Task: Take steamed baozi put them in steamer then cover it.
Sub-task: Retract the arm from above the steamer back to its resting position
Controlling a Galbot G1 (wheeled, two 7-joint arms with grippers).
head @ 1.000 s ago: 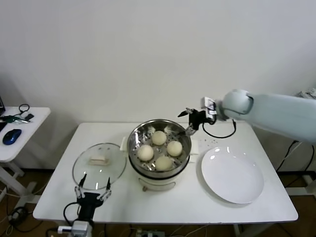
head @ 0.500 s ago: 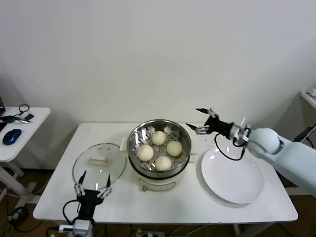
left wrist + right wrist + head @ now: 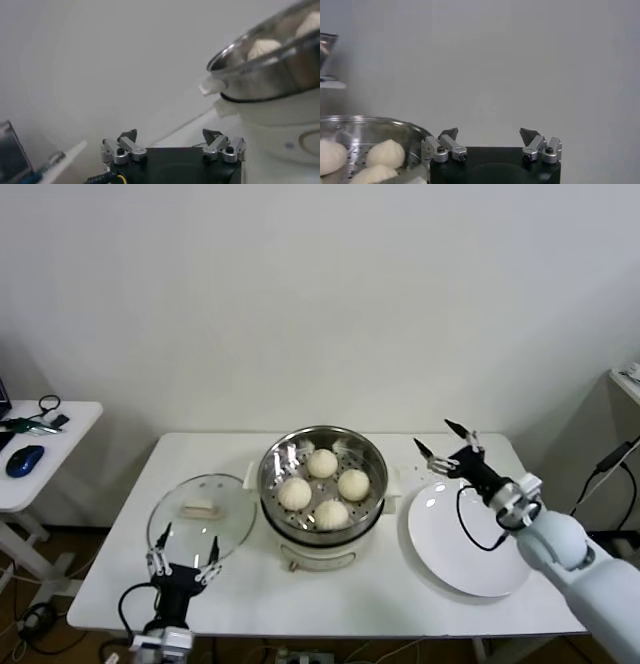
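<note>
All four steamed baozi (image 3: 322, 487) lay in the steamer (image 3: 322, 492); you had only covering left. Your left gripper (image 3: 183, 551), released and empty, stood just near of the cover (image 3: 200, 515) on the desk (image 3: 340, 594); right gripper (image 3: 447, 451) hung released, right of the steamer. Next: grasp the cover's handle.

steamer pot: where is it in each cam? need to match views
Head view: steamer at table centre, between the cover and the plate.
Left wrist view: steamer fills the right side, seen from low.
Right wrist view: steamer rim at lower left.
Shared landmark: the baozi inside it.
</note>
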